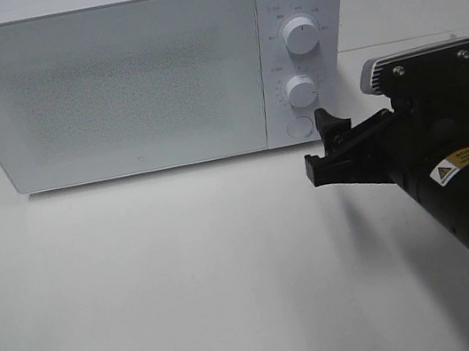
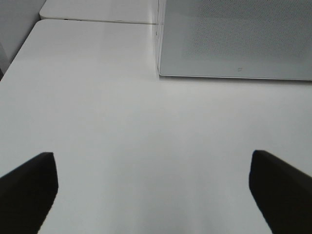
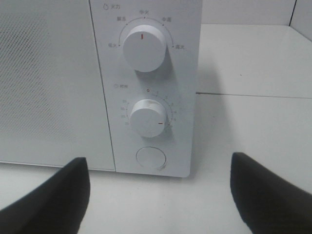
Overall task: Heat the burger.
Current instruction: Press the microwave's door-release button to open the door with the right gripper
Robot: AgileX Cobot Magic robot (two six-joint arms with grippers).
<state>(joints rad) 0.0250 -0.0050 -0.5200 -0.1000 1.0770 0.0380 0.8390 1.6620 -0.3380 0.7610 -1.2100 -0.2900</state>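
Both pincers released in front of a shut microwave; I cannot see the burger in any view.

Nearest to me, the left gripper (image 2: 152,157) has its jaws spread wide with nothing between them, hanging over the bare white table (image 1: 189,282), with a lower corner of the microwave's door ahead of it. My right gripper (image 1: 319,145) is likewise released and grasping nothing, its dark fingers (image 3: 53,200) standing either side of the control panel's foot, close to it but apart from it in the wrist view. Beyond them the white microwave (image 1: 110,79) stands on the table with its speckled door closed. On its panel the round button (image 1: 298,127) is lowest, the lower knob (image 1: 300,91) above it and the upper knob (image 1: 299,36) highest, its red mark pointing straight up. The door hides whatever is inside.
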